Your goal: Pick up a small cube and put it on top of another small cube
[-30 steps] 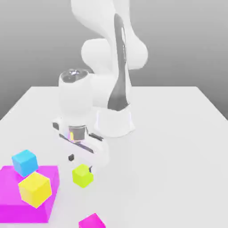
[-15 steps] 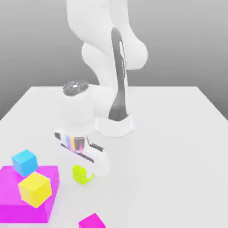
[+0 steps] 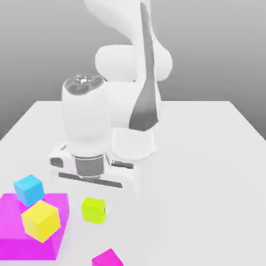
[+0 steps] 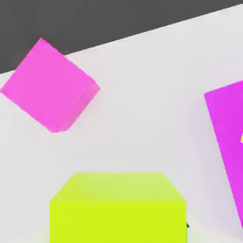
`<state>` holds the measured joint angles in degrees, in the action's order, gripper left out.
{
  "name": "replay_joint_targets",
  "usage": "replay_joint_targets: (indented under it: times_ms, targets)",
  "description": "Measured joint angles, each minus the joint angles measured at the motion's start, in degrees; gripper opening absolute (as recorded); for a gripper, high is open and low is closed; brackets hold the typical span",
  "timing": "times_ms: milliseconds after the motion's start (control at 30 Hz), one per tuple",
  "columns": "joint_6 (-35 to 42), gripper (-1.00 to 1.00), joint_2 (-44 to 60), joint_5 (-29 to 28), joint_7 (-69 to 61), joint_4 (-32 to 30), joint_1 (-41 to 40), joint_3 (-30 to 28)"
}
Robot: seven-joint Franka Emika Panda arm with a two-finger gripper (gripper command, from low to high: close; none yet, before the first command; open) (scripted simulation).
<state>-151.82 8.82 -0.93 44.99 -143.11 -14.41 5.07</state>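
Observation:
The small lime yellow-green cube (image 3: 93, 212) sits straight under my white hand, near the front of the white table. My gripper (image 3: 94, 204) is shut on it, with one dark fingertip (image 3: 105, 210) showing at its side. In the hand view the lime cube (image 4: 117, 209) looms close, and a dark fingertip (image 4: 186, 226) touches its side. The small cyan cube (image 3: 28, 189) rests at the far corner of the magenta slab, to the exterior view's left of the lime cube.
A larger yellow cube (image 3: 40, 220) stands on the flat magenta slab (image 3: 13, 241) at the exterior view's front left. A small magenta cube (image 3: 107, 258) lies at the front edge; the hand view shows that magenta cube (image 4: 50, 92) and the slab (image 4: 228, 142). The robot base (image 3: 134, 143) stands behind.
The fingers stood open above the lime cube, came down around it and shut. The hand has since risen and turned, and the cube has shifted slightly to the exterior view's left.

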Motion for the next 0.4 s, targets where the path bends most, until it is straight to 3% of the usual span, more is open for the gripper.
replay_joint_targets:
  times_ms: [133, 267, 300, 400]
  targets:
    - [4.2, -1.00, 3.7, -1.6, -5.9, 7.9, 0.9, 1.8]
    - [-1.1, -1.00, 11.1, -3.7, -5.9, 9.9, 1.8, 1.2]
    - [-2.2, 1.00, 12.4, -4.0, -5.7, 10.1, 2.0, 1.0]
    - [-2.2, 1.00, 12.4, -4.0, -5.7, 10.1, 2.0, 1.0]
